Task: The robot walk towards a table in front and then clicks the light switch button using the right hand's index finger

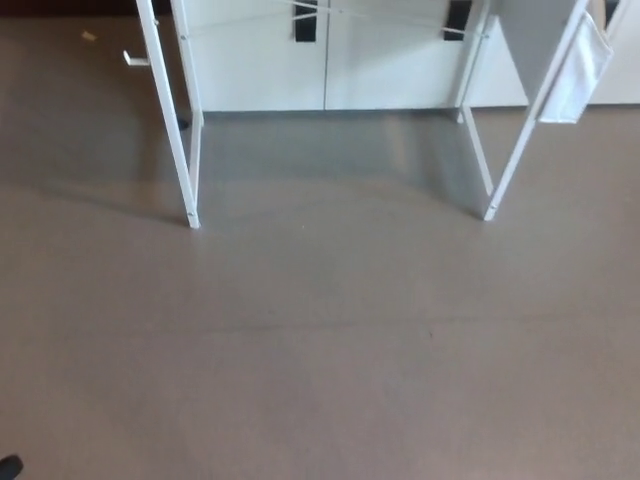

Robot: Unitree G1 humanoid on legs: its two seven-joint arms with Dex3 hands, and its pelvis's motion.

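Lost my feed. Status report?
Only a fingertip of the left hand in view, right hand out of view. Table legs ahead; tabletop and switch not visible. Floor bare up to them.

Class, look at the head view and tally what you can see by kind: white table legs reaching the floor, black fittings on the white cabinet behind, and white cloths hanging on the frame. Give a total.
White table legs: 4
Black fittings: 2
White cloth: 1
Total: 7
No robot hand is clearly in view.
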